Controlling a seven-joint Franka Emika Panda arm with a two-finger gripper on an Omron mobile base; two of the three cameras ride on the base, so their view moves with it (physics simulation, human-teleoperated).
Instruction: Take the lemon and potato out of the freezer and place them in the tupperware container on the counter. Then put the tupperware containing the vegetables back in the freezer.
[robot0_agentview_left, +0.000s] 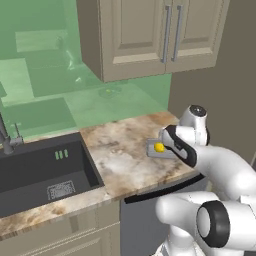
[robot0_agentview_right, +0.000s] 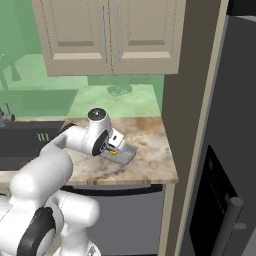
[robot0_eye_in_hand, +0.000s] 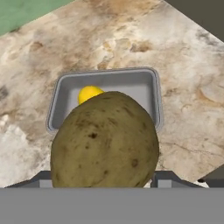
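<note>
Presently the potato (robot0_eye_in_hand: 105, 140) sits between the gripper (robot0_eye_in_hand: 104, 179) fingers, which stand wide apart yet are closed against its two flanks; the wide stance is judged to be the width of the potato itself, not an empty hand. It is held directly above the tupperware container (robot0_eye_in_hand: 148, 83), presumably so that a release drops it inside rather than on the stone. Surface: dull olive-brown, mottled, with small dark pits, rounded and slightly egg-shaped, matte.

The lemon (robot0_eye_in_hand: 88, 93) already lies in the container, toward its far left corner in the hand view, bright yellow, smooth, partly hidden behind the potato. Enough bare tray floor shows beside it for a second item, by judgement.

The container is a shallow grey tray with low flared walls and rounded corners. It rests on the counter (robot0_agentview_left: 120, 155), near the right end and not far from the front edge, well apart from the sink (robot0_agentview_left: 45, 170). In the right base view the gripper (robot0_agentview_right: 113, 145) hangs just over the tray (robot0_agentview_right: 125, 156). The freezer (robot0_agentview_right: 225, 150) stands to the right of the counter's end.
</note>
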